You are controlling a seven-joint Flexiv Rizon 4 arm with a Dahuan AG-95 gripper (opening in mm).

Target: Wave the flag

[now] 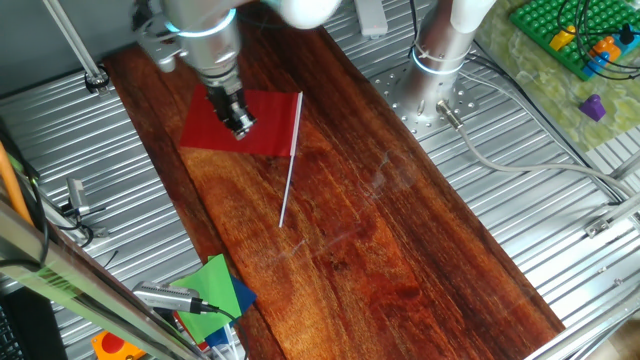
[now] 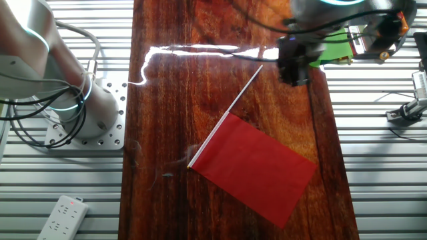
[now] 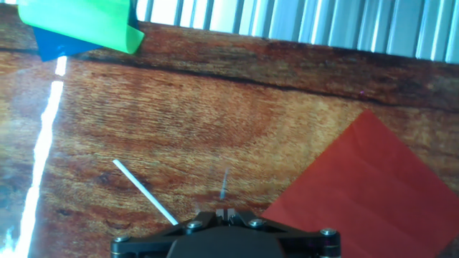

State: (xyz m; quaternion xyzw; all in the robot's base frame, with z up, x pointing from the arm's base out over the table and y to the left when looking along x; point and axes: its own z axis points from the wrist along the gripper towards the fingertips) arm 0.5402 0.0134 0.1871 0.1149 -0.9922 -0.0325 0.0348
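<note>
Flag (image 2: 257, 168) is seen flat on the board below the gripper (image 1: 239, 123), not held; the fingers are closed. Cloth is judged soft and light, so the thin stiff stick (image 1: 288, 190) should be pinched.

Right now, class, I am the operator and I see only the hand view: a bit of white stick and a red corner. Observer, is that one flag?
Observer: Yes. The flag lies flat on the wooden board; its stick runs along one edge of the cloth and on past it.
Operator: Is the gripper holding it?
Observer: No. The gripper hangs above the board, and the flag lies free.
Operator: What stands beside the board?
Observer: The arm's base, on the metal table, on the stick's side of the cloth.
</note>
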